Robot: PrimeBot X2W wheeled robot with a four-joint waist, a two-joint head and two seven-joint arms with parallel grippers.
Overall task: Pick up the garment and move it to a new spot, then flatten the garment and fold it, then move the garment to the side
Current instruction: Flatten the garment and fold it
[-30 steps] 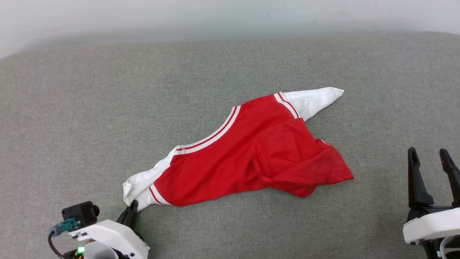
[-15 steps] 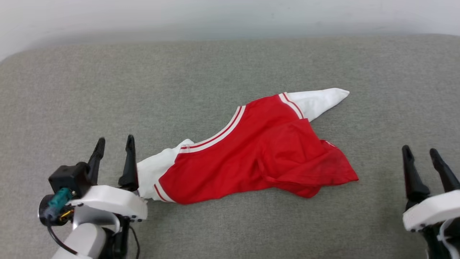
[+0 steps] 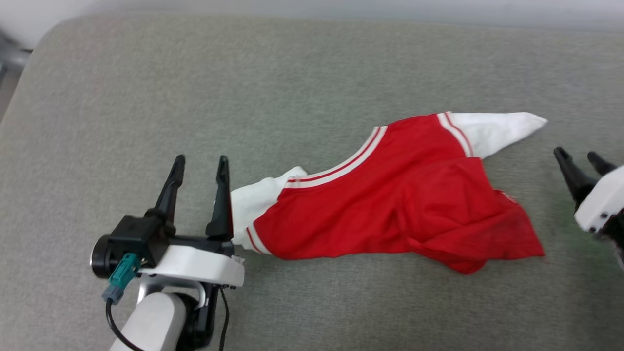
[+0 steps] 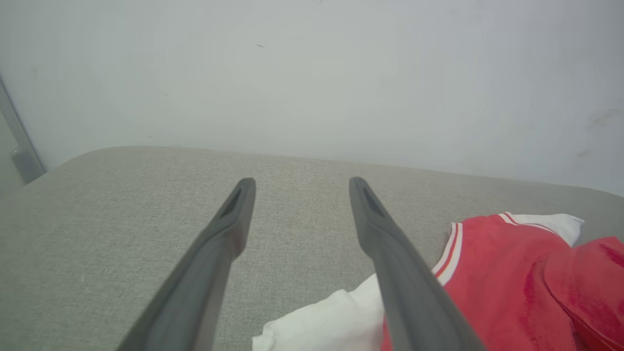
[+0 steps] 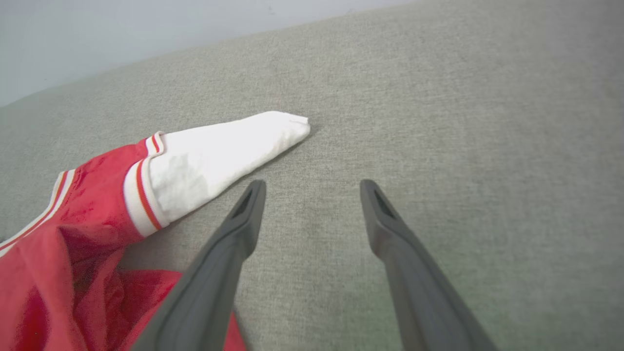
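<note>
The garment [image 3: 390, 195], a red jersey with white sleeves and striped trim, lies crumpled on the grey cushion, its print hidden. My left gripper [image 3: 202, 162] stands open just left of the near white sleeve [image 3: 253, 204], nothing between its fingers. In the left wrist view that gripper [image 4: 301, 183] is open, with the garment [image 4: 512, 287] at the lower right. My right gripper [image 3: 580, 158] is open at the right edge, beside the far white sleeve [image 3: 497, 129]. The right wrist view shows this gripper [image 5: 312, 185] apart from the garment [image 5: 209, 156], just right of that sleeve.
The grey cushioned surface [image 3: 292, 78] spreads wide around the garment. Its rounded left edge [image 3: 29, 73] meets a pale wall [image 4: 312, 73] behind. A grey metal post [image 4: 19, 146] stands at the far left.
My left gripper has let go of the near white sleeve, opened and risen beside it. The head camera has turned left and down, shifting the whole picture to the right.
</note>
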